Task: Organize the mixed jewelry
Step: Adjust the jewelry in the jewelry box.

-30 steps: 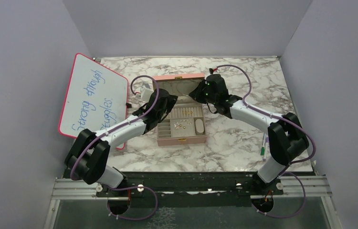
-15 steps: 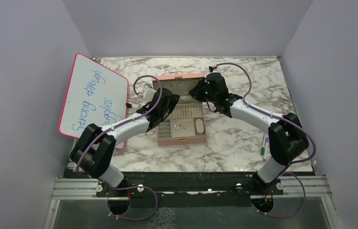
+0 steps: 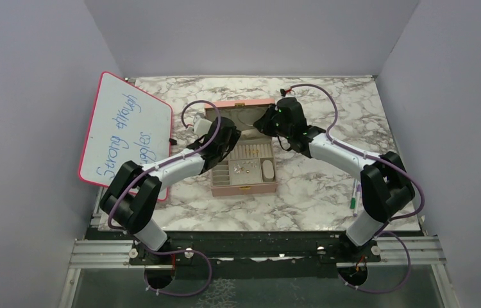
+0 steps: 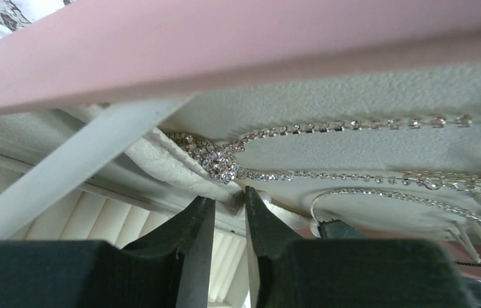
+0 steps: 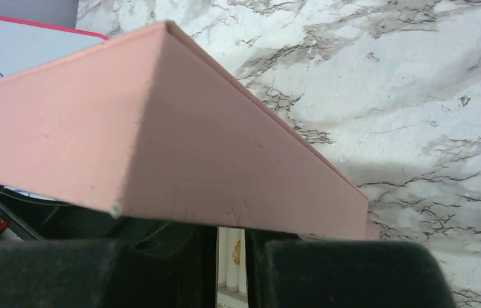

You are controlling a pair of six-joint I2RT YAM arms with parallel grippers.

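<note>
The pink box (image 3: 244,187) stands open, its lid (image 3: 238,106) upright at the back. Tiny gold and silver pieces (image 3: 243,169) lie in its front compartments. In the left wrist view silver rhinestone chains (image 4: 328,174) and a thin silver hoop (image 4: 379,196) lie on the lid's white lining. My left gripper (image 4: 229,200) sits just under the chains' knot (image 4: 215,157), jaws a narrow gap apart, tips at the white pocket edge. My right gripper (image 5: 231,231) is at the lid's (image 5: 161,128) right upper edge, fingers close together, tips hidden behind the rim.
A whiteboard (image 3: 126,131) with blue writing leans at the left. A green-and-white marker pen (image 3: 355,196) lies on the marble table (image 3: 328,96) at the right. Ring rolls (image 4: 116,221) lie below the left gripper. Grey walls enclose three sides.
My left arm has pushed further back towards the lid. The right arm has barely moved.
</note>
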